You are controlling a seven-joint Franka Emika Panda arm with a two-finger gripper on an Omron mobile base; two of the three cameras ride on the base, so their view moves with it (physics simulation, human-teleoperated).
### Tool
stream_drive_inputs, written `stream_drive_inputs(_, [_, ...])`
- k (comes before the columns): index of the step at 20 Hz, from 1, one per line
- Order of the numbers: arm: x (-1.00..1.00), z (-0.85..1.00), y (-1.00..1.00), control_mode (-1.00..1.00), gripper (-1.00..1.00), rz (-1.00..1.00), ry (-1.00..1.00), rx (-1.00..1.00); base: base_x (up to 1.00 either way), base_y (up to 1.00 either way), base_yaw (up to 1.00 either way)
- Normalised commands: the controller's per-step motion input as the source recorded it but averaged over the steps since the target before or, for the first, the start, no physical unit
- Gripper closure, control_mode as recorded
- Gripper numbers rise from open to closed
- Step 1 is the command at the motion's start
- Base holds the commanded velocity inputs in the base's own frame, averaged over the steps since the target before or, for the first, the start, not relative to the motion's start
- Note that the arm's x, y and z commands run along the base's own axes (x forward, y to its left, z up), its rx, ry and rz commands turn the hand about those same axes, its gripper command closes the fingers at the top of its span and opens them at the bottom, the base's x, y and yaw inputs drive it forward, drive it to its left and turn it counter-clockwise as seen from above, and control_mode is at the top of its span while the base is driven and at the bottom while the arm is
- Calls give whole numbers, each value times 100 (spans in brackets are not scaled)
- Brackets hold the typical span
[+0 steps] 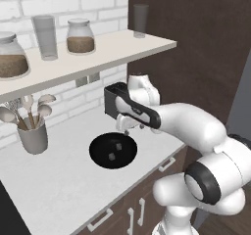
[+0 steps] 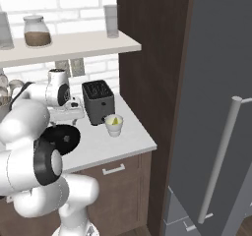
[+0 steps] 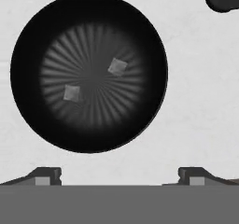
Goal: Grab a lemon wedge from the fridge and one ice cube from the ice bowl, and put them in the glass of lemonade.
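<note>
- At the bottom edge of the hand view, the two dark finger tips of the two-finger gripper point(image 3: 119, 175) stand wide apart with nothing between them.
- Directly above the tips in that frame lies the wide, shallow, round black ice bowl point(image 3: 88, 73), resting on the pale grey counter point(image 3: 200, 101); the tips are short of its rim.
- Two small grey ice cubes point(image 3: 117, 66) lie well apart on the bowl floor, one up and right of centre, one lower left. Judgement: the upper-right cube is the nearer target, so the coming move runs forward and down.
- Left base view, centre: the gripper point(image 1: 128, 127) hangs beside the ice bowl point(image 1: 113, 151), at its upper right rim.
- Right base view alone shows the small whitish tapered glass of lemonade point(image 2: 114, 125), centre frame, beside the dark toaster point(image 2: 98, 101), and the tall matte grey fridge point(image 2: 216, 107), a door open, at right.
</note>
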Motion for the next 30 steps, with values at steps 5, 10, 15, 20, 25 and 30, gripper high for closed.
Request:
stream_drive_inputs(5, [-15,-24,33,-100,-100,9,28,-6,0,0,0])
stream_drive_inputs(10, [-20,-33,4,-100,-100,1,-4,1,0,0,0])
stream_drive_inputs(15, [-12,-25,4,-100,-100,0,-27,1,0,0,0])
stream_drive_inputs(20, [0,-16,14,-100,-100,0,-16,0,0,0,0])
stream_drive_inputs(25, [5,-27,34,-100,-100,0,1,0,0,0,0])
stream_drive_inputs(30, [4,-28,14,-100,-100,0,5,0,0,0,0])
